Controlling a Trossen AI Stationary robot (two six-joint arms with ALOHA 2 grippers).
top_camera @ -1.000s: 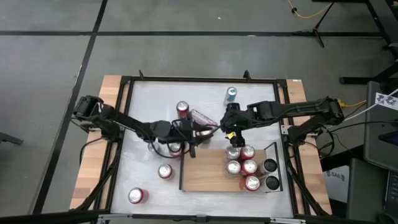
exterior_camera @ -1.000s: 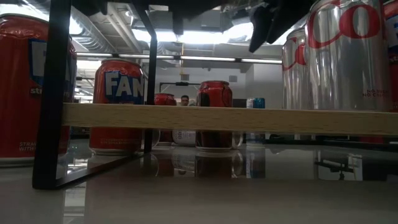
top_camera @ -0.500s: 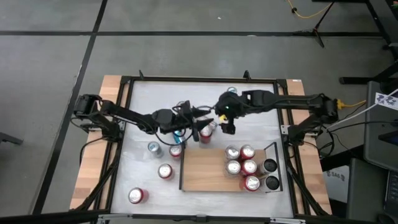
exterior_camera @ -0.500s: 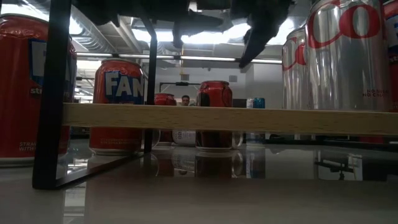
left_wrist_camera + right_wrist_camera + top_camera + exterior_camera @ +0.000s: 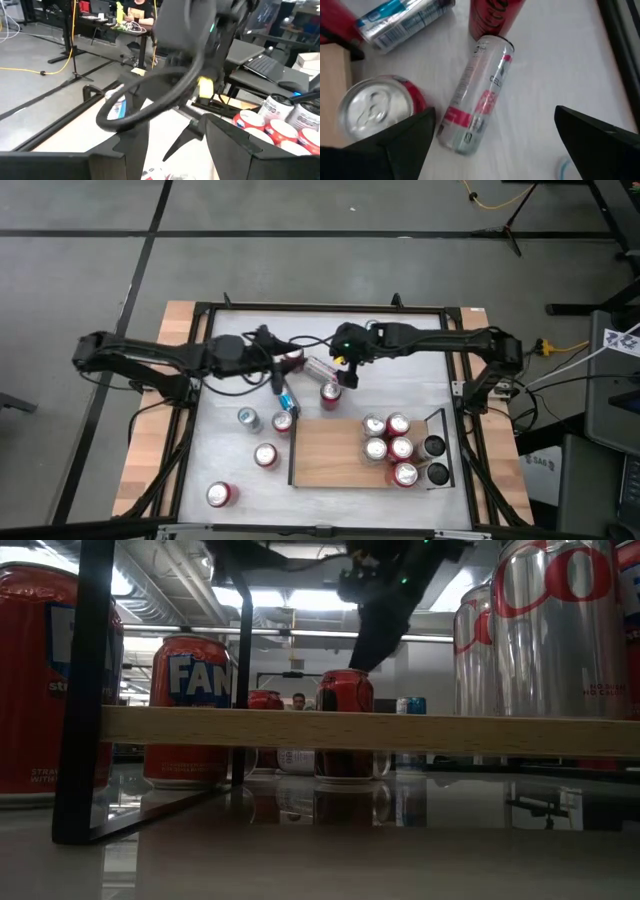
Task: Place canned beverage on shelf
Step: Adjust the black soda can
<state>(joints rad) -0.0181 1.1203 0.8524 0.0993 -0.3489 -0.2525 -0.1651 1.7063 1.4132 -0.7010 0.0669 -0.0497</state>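
Observation:
The shelf (image 5: 330,458) is a wooden board at the table's near middle, with several cans (image 5: 388,448) standing at its right end. A slim silver-and-pink can (image 5: 475,107) lies on its side on the white table beyond the shelf's far edge, next to an upright red can (image 5: 330,392). My right gripper (image 5: 492,150) hovers open above these two, pointing steeply down, its fingers on either side of the slim can without touching it. My left gripper (image 5: 274,376) is open at the table's left middle, with nothing between its fingers (image 5: 135,145). A slim blue-labelled can (image 5: 288,399) lies just near of it.
More cans stand on the table left of the shelf: a silver one (image 5: 245,418) and red ones (image 5: 283,421), (image 5: 265,455), (image 5: 220,494). Another red can (image 5: 292,357) stands farther back. Two black round tops (image 5: 436,460) stand inside the shelf's right rail. A black frame borders the table.
My right gripper has left the cans on the shelf, gone toward the table's far left and come down over the lying slim can. My left gripper has drawn back toward the table's left edge and risen, uncovering the blue-labelled can lying on the table.

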